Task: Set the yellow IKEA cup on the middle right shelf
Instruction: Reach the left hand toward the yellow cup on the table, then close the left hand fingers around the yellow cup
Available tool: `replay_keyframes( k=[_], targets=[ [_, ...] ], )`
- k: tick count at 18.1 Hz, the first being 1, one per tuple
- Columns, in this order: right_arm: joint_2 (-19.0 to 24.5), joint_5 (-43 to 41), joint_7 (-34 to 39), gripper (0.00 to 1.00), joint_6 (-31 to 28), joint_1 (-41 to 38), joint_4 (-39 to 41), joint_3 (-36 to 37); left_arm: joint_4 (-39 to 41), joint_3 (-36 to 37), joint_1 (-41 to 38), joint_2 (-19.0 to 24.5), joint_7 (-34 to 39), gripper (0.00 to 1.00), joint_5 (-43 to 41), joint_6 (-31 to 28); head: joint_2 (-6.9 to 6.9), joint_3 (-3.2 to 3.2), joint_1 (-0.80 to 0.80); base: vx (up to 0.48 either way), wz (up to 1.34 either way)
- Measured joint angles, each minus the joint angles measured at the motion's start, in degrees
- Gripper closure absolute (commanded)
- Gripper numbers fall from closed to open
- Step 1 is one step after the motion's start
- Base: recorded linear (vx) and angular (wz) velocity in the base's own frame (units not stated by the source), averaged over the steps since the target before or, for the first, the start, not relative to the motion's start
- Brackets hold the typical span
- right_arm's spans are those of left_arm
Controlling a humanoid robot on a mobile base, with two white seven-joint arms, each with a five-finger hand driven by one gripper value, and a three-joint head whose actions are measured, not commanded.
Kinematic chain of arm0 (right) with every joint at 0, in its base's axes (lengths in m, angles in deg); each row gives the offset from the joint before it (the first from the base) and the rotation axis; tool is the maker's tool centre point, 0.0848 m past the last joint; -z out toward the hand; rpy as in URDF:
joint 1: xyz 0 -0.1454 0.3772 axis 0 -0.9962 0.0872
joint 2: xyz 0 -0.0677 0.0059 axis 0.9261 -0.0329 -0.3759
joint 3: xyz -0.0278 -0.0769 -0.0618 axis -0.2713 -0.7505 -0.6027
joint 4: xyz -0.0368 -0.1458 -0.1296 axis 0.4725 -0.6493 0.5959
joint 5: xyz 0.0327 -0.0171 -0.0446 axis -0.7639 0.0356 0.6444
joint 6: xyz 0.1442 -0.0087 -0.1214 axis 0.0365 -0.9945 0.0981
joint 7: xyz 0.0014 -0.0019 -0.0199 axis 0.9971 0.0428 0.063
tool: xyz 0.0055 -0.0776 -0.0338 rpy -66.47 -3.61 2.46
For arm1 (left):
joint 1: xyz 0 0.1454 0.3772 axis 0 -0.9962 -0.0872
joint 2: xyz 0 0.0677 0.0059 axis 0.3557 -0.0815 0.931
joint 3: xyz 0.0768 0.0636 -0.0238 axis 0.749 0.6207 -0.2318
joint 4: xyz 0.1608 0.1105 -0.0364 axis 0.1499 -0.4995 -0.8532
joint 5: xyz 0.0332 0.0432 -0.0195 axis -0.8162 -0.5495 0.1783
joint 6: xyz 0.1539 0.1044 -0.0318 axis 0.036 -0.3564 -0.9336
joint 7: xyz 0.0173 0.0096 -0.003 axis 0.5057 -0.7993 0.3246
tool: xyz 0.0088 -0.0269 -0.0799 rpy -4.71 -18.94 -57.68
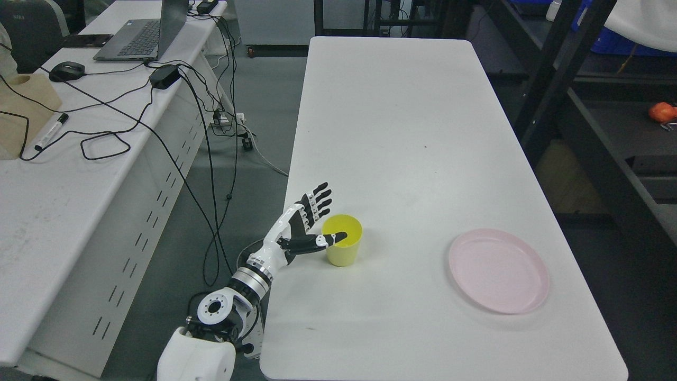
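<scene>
The left arm enters at the lower left, its white shoulder housing nearest the camera, and reaches up to the left hand (309,225) at the near-left edge of the white table (402,132); the yellow cup (344,241) stands upright on that table, just right of the hand and close to the table's left edge. The four fingers (319,198) are spread and extended up and away past the cup's left side, not wrapped round it; the thumb (328,241) lies across the rim with its tip over the cup's mouth — whether it presses on the wall I cannot tell. So the cup reads as not yet gripped, and it is far from any shelf.

The risks seem to follow from that pose; with the fingers open and only the thumb hooked at the rim, a lift would likely tip the light cup or let it slip. A sideways nudge from the palm could push it over, or off the table's left edge, which is near. The pink plate (498,270) sits well to the cup's right, out of the way; the dark shelf frame (560,95) stands beyond the table's right side, so the carry must cross the whole table — a loose hold could fail there. The right arm is not in view.
</scene>
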State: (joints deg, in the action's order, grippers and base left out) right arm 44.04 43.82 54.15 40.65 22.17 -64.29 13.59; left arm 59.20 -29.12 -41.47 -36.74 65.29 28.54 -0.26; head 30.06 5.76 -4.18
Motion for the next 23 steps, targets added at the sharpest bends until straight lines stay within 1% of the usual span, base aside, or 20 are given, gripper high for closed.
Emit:
replay_keyframes(
  k=[5,6,7,11,12,13,16,18,19,20,21,22,23],
  targets=[
    [0.0,0.0,0.0,0.01,0.0,0.0,0.0,0.0,-1.9,2.8,0.8,0.0,-1.9,0.03,-1.1,-0.1,0.00,0.00,0.00,0.000,0.00],
    [0.0,0.0,0.0,0.01,0.0,0.0,0.0,0.0,-2.2,3.2,0.8,0.0,-2.0,0.06,-1.8,-0.4,0.00,0.00,0.00,0.000,0.00],
    [0.0,0.0,0.0,0.01,0.0,0.0,0.0,0.0,-2.4,3.6,0.9,0.0,-2.3,0.11,-2.4,-0.5,0.00,0.00,0.00,0.000,0.00],
    [0.0,0.0,0.0,0.00,0.0,0.0,0.0,0.0,-3.5,4.6,0.9,0.0,-3.5,0.42,-4.1,-0.7,0.00,0.00,0.00,0.000,0.00],
    [0.0,0.0,0.0,0.01,0.0,0.0,0.0,0.0,-3.7,4.7,0.8,0.0,-3.6,0.54,-4.2,-0.8,0.00,0.00,0.00,0.000,0.00],
    [0.0,0.0,0.0,0.01,0.0,0.0,0.0,0.0,-3.9,4.6,0.6,0.0,-3.7,0.63,-4.3,-0.9,0.00,0.00,0.00,0.000,0.00],
    [0.0,0.0,0.0,0.01,0.0,0.0,0.0,0.0,-4.5,3.7,0.0,0.0,-3.9,1.00,-3.5,0.3,0.00,0.00,0.00,0.000,0.00],
    [0.0,0.0,0.0,0.01,0.0,0.0,0.0,0.0,-4.9,2.7,-0.8,0.0,-3.9,1.00,-1.2,2.3,0.00,0.00,0.00,0.000,0.00],
    [0.0,0.0,0.0,0.01,0.0,0.0,0.0,0.0,-5.0,2.3,-1.1,0.0,-3.9,0.97,-0.4,3.1,0.00,0.00,0.00,0.000,0.00],
    [0.0,0.0,0.0,0.01,0.0,0.0,0.0,0.0,-5.1,2.0,-1.3,0.0,-3.9,0.86,0.2,3.9,0.00,0.00,0.00,0.000,0.00],
    [0.0,0.0,0.0,0.01,0.0,0.0,0.0,0.0,-5.2,1.6,-1.5,0.0,-3.9,0.67,0.7,4.2,0.00,0.00,0.00,0.000,0.00],
    [0.0,0.0,0.0,0.01,0.0,0.0,0.0,0.0,-5.3,1.4,-1.6,0.0,-3.8,0.54,1.1,4.6,0.00,0.00,0.00,0.000,0.00],
    [0.0,0.0,0.0,0.01,0.0,0.0,0.0,0.0,-5.3,1.2,-1.6,0.0,-3.6,0.36,1.3,4.6,0.00,0.00,0.00,0.000,0.00]
  ],
)
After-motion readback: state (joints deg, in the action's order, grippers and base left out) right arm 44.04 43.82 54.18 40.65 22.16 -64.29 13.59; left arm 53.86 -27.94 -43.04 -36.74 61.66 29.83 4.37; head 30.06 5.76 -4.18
